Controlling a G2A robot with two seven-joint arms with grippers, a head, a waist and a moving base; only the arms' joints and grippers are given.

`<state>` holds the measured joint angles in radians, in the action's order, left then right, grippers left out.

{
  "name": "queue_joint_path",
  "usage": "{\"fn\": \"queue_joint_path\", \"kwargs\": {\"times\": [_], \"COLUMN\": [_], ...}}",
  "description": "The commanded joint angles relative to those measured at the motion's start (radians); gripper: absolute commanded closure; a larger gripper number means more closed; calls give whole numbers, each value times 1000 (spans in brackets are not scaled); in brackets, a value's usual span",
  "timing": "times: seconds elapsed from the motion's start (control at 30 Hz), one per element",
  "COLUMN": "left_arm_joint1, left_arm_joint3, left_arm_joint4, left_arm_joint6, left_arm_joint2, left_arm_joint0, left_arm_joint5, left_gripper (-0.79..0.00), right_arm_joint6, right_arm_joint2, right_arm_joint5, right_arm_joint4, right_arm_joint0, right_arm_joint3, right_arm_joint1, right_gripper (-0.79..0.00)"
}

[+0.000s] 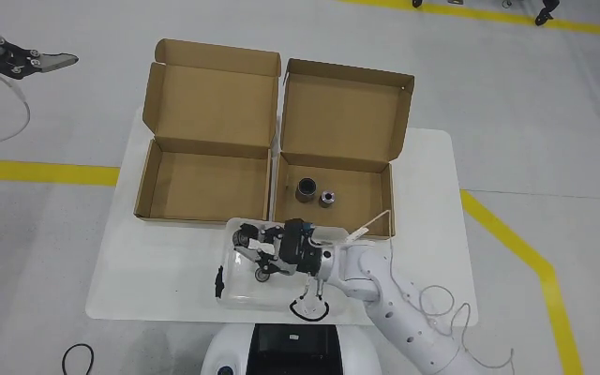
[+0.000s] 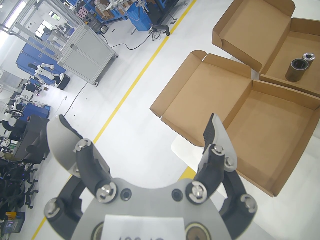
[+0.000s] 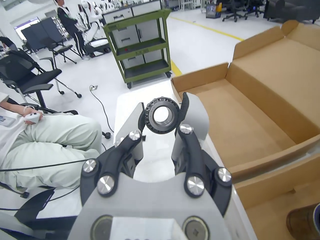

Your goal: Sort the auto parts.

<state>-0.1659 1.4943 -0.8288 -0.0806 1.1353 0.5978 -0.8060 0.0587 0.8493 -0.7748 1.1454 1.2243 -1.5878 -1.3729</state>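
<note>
Bearing point(image 3: 162, 128) gripped in your right end effector point(image 3: 163, 106) above the tray point(image 1: 234, 281) — likely bound for a box; two parts point(image 1: 307, 189) sit in the right box point(image 1: 370, 187). Your left end effector point(image 2: 136, 123) hangs wide open off the worktop point(image 1: 422, 253), out of the way.

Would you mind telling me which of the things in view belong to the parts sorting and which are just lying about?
Part of the job:
- bearing, held in the right gripper
- dark cylinder and silver bushing
- the box holding them
- empty box
- clear tray

Just lying about:
- green cart
- office chair
</note>
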Motion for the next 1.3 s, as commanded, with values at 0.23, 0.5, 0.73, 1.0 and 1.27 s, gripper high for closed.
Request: {"fn": "queue_joint_path", "kwargs": {"times": [0.23, 0.5, 0.73, 1.0, 1.27], "left_arm_joint1": [0, 0, 0, 0, 0], "left_arm_joint3": [0, 0, 0, 0, 0], "left_arm_joint4": [0, 0, 0, 0, 0], "left_arm_joint6": [0, 0, 0, 0, 0], "left_arm_joint2": [0, 0, 0, 0, 0], "left_arm_joint0": [0, 0, 0, 0, 0], "left_arm_joint5": [0, 0, 0, 0, 0], "left_gripper": [-785, -785, -785, -785, -785], "right_arm_joint6": [66, 8, -47, -94, -137], "right_arm_joint2": [38, 82, 138, 201, 260], "right_arm_joint5": [-50, 12, 51, 95, 141], "right_arm_joint4": [-84, -144, -201, -257, -313], "right_arm_joint0": [-64, -135, -176, -195, -222], "right_arm_joint3": [-68, -180, -284, -375, -446], "right_arm_joint1": [0, -3, 0, 6, 10], "right_gripper": [0, 0, 0, 0, 0]}}
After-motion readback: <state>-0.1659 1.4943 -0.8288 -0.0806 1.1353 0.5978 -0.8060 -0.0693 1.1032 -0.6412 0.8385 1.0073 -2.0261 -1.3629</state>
